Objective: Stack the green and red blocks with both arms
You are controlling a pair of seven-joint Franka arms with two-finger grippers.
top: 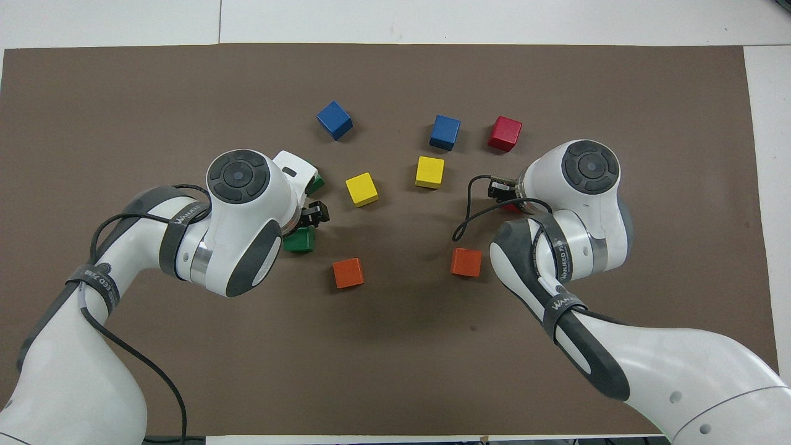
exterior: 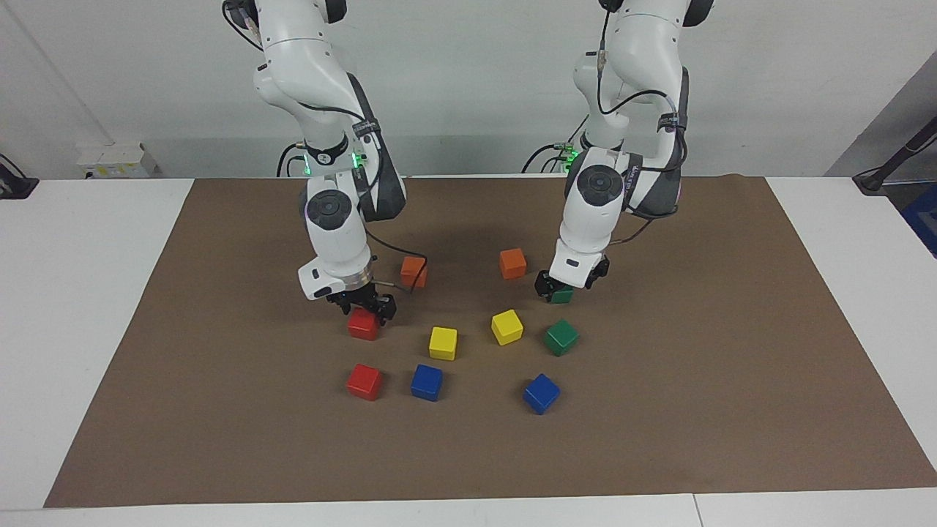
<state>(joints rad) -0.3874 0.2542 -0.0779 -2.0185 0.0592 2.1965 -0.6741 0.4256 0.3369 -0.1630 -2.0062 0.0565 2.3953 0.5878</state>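
My left gripper [exterior: 562, 288] is open near a dark green block [exterior: 563, 296], low over the mat; the block shows beside the wrist in the overhead view [top: 300, 240]. The second green block [exterior: 561, 337] lies on the mat farther from the robots, half hidden under the left hand from above [top: 317, 183]. My right gripper [exterior: 364, 306] is closing on the top of a red block [exterior: 363, 325] at mat level; from above that block is almost hidden under the wrist. The second red block [exterior: 364, 381] [top: 505, 133] lies farther out.
Two orange cubes [exterior: 413, 271] [exterior: 512, 263] lie nearest the robots between the arms. Two yellow cubes [exterior: 443, 342] [exterior: 506, 326] sit in the middle, and two blue cubes [exterior: 427, 382] [exterior: 541, 393] lie farther out. A brown mat [exterior: 732, 410] covers the white table.
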